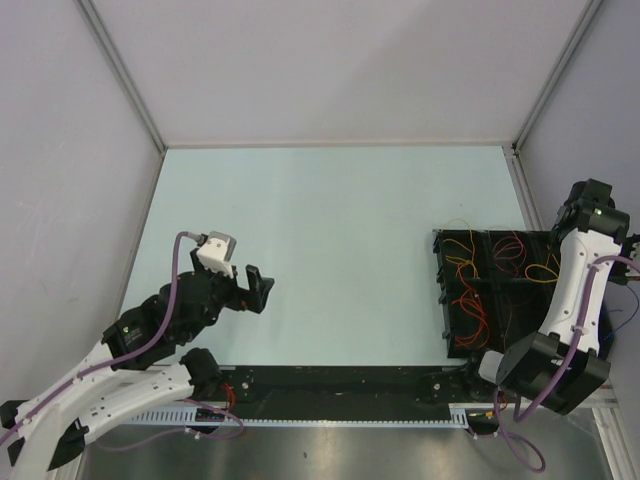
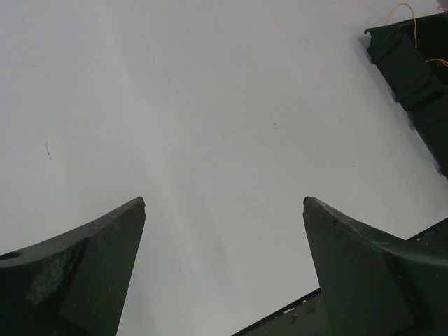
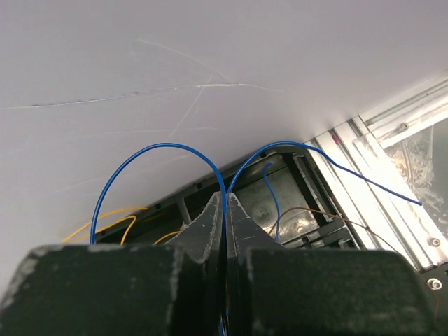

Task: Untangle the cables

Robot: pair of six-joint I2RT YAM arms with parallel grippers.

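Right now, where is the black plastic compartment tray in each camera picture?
Top external: black plastic compartment tray, mid right.
Left wrist: tray corner, upper right.
Right wrist: tray low centre, behind right end effector shut on thin dark blue wire.
Shared landmark: thin orange-yellow wires in it.

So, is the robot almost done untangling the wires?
Not nearly. Nothing looks finished: no cable lies separated on the table. In hand: the right tool is pinched shut on one blue cable. Left to do: red and orange cables sit bunched in the black tray; the left tool is open, holding nothing.
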